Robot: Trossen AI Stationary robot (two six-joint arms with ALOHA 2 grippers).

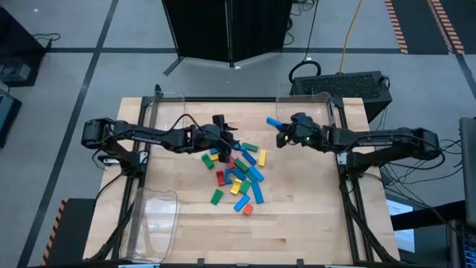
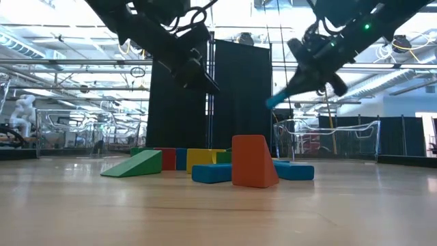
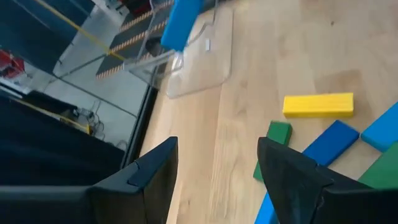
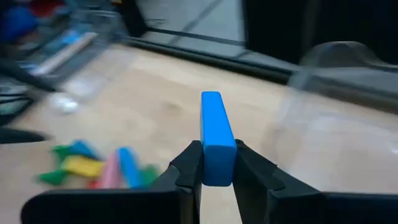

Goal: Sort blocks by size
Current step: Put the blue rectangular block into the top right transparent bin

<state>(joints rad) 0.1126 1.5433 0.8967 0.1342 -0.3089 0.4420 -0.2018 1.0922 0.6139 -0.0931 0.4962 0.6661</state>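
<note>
Right end effector (image 4: 217, 163) raised, pinching blue block (image 4: 216, 137) — left end effector (image 3: 217, 168) spread, empty.

A robotics lab or industrial test hall. The wooden surface (image 1: 297, 231) stands on a grey concrete floor (image 1: 74, 30) marked with striped hazard tape (image 1: 398, 26), with loose cables (image 1: 349, 33) and a black electronics case (image 1: 349, 85) behind its far edge. The low view shows high ceilings with exposed trusses, black curtain partitions (image 2: 242, 96) and a white humanoid robot (image 2: 24, 113) beyond.
</note>
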